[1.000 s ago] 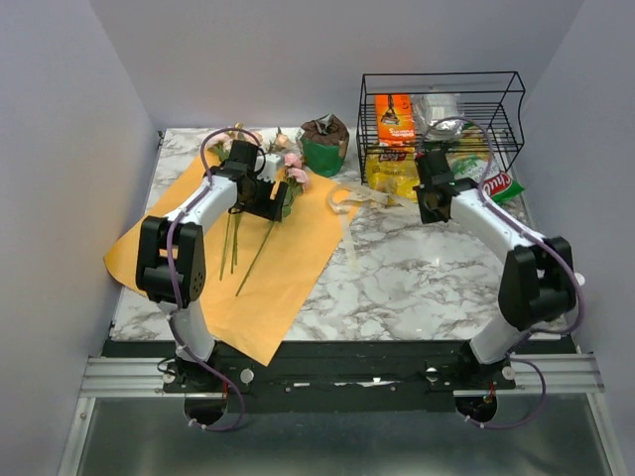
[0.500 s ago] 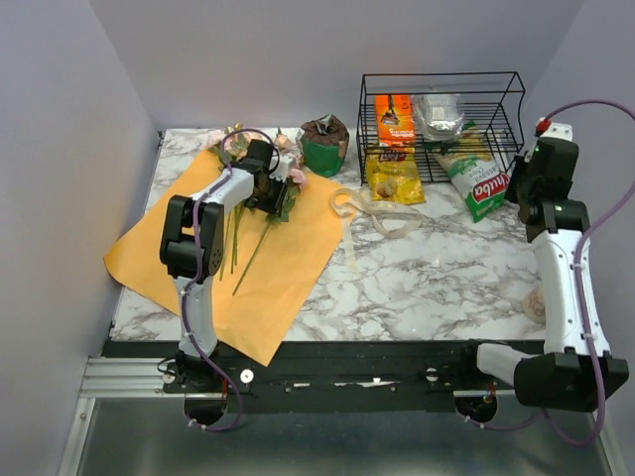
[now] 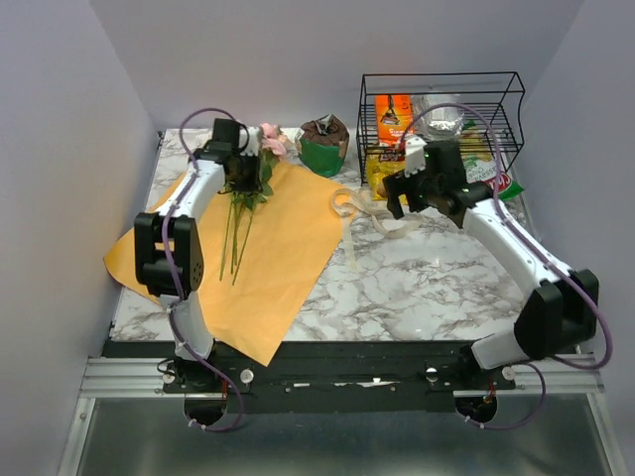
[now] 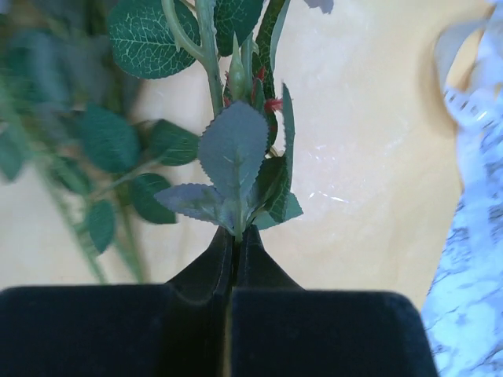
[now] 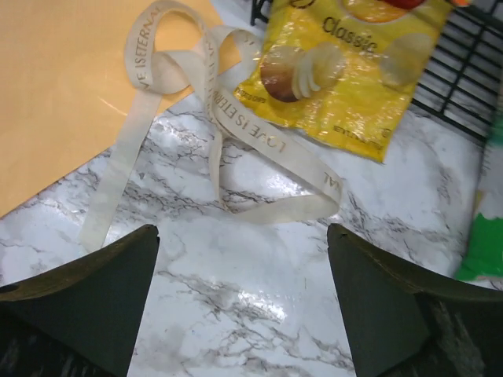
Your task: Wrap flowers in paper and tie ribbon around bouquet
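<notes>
The flowers (image 3: 266,142) lie at the far left of the orange paper (image 3: 283,263), pink heads toward the back wall and thin stems (image 3: 236,233) running toward me. My left gripper (image 3: 239,172) sits over the leafy part. In the left wrist view it (image 4: 234,234) is shut on a stem among the green leaves (image 4: 233,149), with the paper (image 4: 369,157) underneath. The cream ribbon (image 3: 372,211) lies in loose loops on the marble just right of the paper. My right gripper (image 3: 395,203) hovers above it, open and holding nothing (image 5: 242,229), with the ribbon (image 5: 236,118) just beyond its fingers (image 5: 110,290).
A black wire basket (image 3: 442,109) with snack packets stands at the back right. A yellow chip bag (image 5: 338,71) lies in front of it, touching the ribbon. A green-wrapped pot (image 3: 324,147) is at the back centre, and a green and white bag (image 3: 499,184) is beyond the right arm.
The left gripper has closed on the flowers and shifted them toward the back left. The right arm swung in from the far right and opened over the ribbon.
</notes>
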